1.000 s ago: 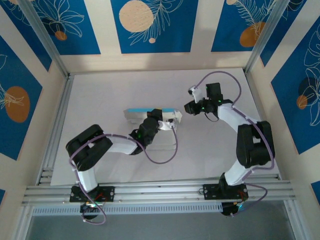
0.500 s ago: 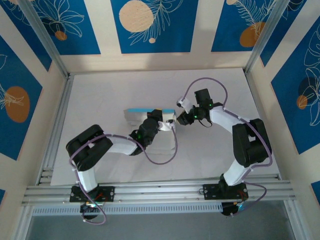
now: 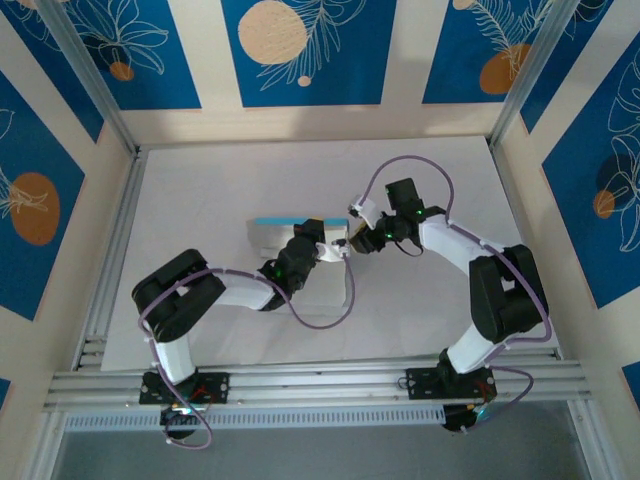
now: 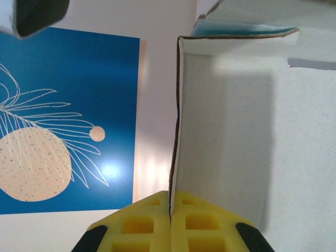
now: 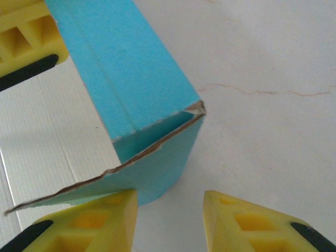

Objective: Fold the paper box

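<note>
The paper box (image 3: 283,229) lies in the middle of the table (image 3: 200,185). The left gripper (image 4: 169,212), at its 1 o'clock, is clamped on its white wall. The right gripper (image 5: 170,207), at 3 o'clock, has its jaws apart beside a blue flap.

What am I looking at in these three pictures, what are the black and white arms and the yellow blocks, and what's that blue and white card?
These are two robot arms bolted at the near edge of a white table. The wide picture comes from a camera fixed above and behind them: left arm on the left, right arm on the right. The other two come from small cameras on the wrists; the yellow blocks are the finger pads of each gripper. The card is the paper box, white one side, light blue the other, partly folded. The left gripper is shut on an edge of it, white side toward its camera. The right gripper is open, with a blue flap's end next to one finger.
</note>
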